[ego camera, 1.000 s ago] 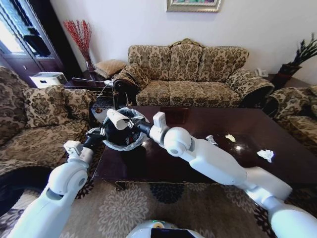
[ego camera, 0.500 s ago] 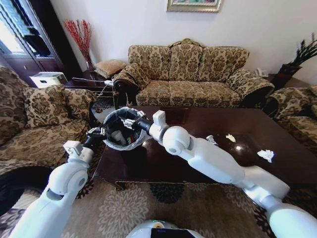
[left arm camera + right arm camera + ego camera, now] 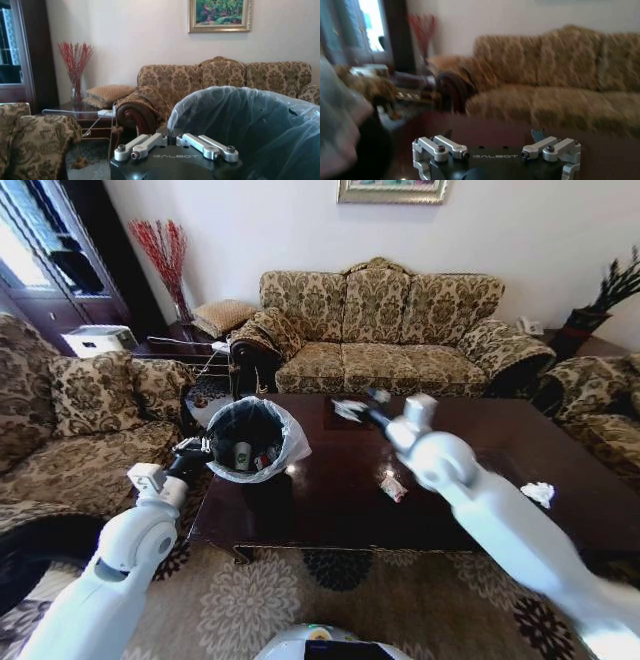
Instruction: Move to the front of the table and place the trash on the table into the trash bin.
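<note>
While sofas ring table, scraps remain.

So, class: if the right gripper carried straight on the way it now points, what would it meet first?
Probably the sofa beyond the table, ahead of the right gripper, which points across the far-left part of the tabletop. Depth is unclear.

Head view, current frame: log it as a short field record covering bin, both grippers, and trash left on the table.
trash bin: held at the table's left end, scraps visible inside
left gripper: shut on the bin's rim
right gripper: open, empty, above the table's far middle
tissue: on the table, right side
small scrap: on the table, near centre
</note>
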Controlling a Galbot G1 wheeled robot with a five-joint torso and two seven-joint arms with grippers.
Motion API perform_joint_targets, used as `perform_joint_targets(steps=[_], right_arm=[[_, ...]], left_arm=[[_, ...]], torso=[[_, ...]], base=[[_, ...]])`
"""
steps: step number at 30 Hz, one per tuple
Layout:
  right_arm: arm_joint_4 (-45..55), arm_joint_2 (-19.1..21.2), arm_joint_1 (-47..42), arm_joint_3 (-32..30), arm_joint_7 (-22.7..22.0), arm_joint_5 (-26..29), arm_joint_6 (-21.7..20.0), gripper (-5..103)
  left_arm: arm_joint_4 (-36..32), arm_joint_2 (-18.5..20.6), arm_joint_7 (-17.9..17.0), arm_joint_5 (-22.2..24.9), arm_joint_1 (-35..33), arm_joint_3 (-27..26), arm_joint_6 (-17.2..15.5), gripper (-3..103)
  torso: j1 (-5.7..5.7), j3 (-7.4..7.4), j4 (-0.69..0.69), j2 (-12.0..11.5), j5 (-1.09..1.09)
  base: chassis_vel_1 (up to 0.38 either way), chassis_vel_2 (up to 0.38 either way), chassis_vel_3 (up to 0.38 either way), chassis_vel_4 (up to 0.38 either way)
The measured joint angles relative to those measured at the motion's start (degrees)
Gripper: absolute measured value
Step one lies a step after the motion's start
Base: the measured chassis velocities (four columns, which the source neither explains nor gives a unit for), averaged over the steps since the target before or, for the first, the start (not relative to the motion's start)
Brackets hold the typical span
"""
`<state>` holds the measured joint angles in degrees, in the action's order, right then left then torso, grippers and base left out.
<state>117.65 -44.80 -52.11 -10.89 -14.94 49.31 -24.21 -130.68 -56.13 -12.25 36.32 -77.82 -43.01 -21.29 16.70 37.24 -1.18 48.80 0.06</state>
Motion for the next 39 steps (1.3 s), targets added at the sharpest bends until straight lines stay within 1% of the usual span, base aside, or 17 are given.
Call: perform_joint_targets(steps=[1,3,4,5,8,10,12,15,19,21,23,24,27,30,34,36,39], right_arm=[[-0.5,-0.7,-3.4,-1.0,0.0,-2.2,1.1,100],[-1.4,-1.9,-6.0,-1.3,0.1,-4.5,2.0,100],[-2.9,-3.5,-8.9,-1.3,0.2,-7.1,3.4,100],[-2.9,-3.5,-8.9,-1.3,0.2,-7.1,3.4,100],[-8.1,-7.4,-12.2,-0.1,0.3,-13.2,6.9,100],[-9.1,-8.2,-12.1,0.1,-0.2,-13.9,7.0,100],[-11.5,-10.2,-11.2,0.5,-4.0,-14.3,6.0,100],[-12.5,-10.8,-11.0,0.7,-5.0,-13.7,5.1,100],[-15.5,-11.7,-10.6,0.8,-3.1,-13.5,4.9,101],[-16.5,-12.0,-10.3,0.7,-2.6,-13.6,4.9,99],[-19.8,-13.2,-9.5,0.7,-1.0,-13.9,5.1,92],[-19.8,-13.2,-9.5,0.7,-1.0,-13.9,5.1,92],[-23.2,-15.0,-9.0,0.7,1.0,-15.1,6.2,78],[-23.7,-15.7,-8.9,0.7,1.2,-15.3,6.5,72],[-23.1,-16.3,-9.1,0.7,1.0,-15.5,6.5,50],[-22.8,-16.3,-9.2,0.6,0.8,-15.5,6.5,50],[-21.7,-16.2,-9.6,0.6,0.2,-15.5,6.5,34]], left_arm=[[-0.4,-0.3,0.0,-0.1,-0.5,-0.4,0.0,3],[-1.0,-0.7,-0.1,-0.2,-1.3,-1.0,0.0,3],[-1.5,-0.9,-0.4,-0.3,-1.6,-1.3,0.0,3],[-1.5,-0.9,-0.4,-0.3,-1.6,-1.3,0.0,3],[-1.7,-0.6,-0.9,-0.3,-1.3,-0.7,0.0,3],[-1.8,-0.5,-0.9,-0.3,-1.3,-0.5,-0.1,3],[-2.2,-0.4,-0.9,-0.2,-1.3,-0.2,-0.1,3],[-2.2,-0.5,-0.9,-0.2,-1.3,0.0,-0.1,3],[-2.1,-0.7,-0.9,-0.3,-1.3,0.2,-0.1,3],[-2.1,-0.7,-0.9,-0.3,-1.3,0.3,-0.1,3],[-2.0,-0.8,-0.9,-0.4,-1.2,0.3,-0.1,3],[-2.0,-0.8,-0.9,-0.4,-1.2,0.3,-0.1,3],[-1.4,-0.9,-0.8,-0.4,-1.1,0.3,0.0,3],[-1.3,-0.9,-0.7,-0.4,-1.2,0.3,0.0,3],[-1.7,-0.9,0.1,-0.9,-1.3,0.1,0.0,3],[-1.8,-0.9,0.1,-1.0,-1.2,0.1,0.0,3],[-1.9,-1.1,0.2,-1.1,-1.2,0.1,0.0,3]], torso=[[0.00,0.00,-0.01,0.0,-0.07],[0.00,-0.01,-0.04,0.0,-0.09],[-0.01,-0.01,-0.10,0.0,-0.03],[-0.01,-0.01,-0.10,0.0,-0.03],[-0.01,-0.01,-0.08,0.0,-0.08],[-0.01,-0.01,-0.08,0.0,-0.07],[0.00,-0.01,-0.09,0.0,-0.05],[0.00,0.00,-0.08,0.0,-0.07],[0.00,-0.01,-0.07,0.0,-0.08],[0.00,-0.01,-0.08,0.0,-0.07],[0.00,0.00,-0.08,0.0,-0.07],[0.00,0.00,-0.08,0.0,-0.07],[0.01,0.00,-0.06,0.0,-0.07],[0.00,0.00,-0.07,0.0,-0.07],[0.00,0.00,-0.08,0.0,-0.06],[0.00,0.00,-0.07,0.0,-0.07],[0.00,0.00,-0.07,0.0,-0.06]], base=[[0.000,0.000,0.000,0.000],[0.000,0.000,0.000,0.000],[0.000,0.000,0.000,0.000],[0.000,0.000,0.000,0.000],[0.000,0.000,0.000,0.000],[0.000,0.000,0.000,0.000],[0.000,0.000,0.000,0.000],[0.000,0.000,0.000,0.000],[0.000,0.000,0.000,0.000],[0.000,0.000,0.000,0.000],[0.000,0.000,0.000,0.000],[0.000,0.000,0.000,0.000],[0.000,0.000,0.000,0.000],[0.000,0.000,0.000,0.000],[0.000,0.000,0.000,0.000],[0.000,0.000,0.000,0.000],[0.000,0.000,0.000,0.000]])
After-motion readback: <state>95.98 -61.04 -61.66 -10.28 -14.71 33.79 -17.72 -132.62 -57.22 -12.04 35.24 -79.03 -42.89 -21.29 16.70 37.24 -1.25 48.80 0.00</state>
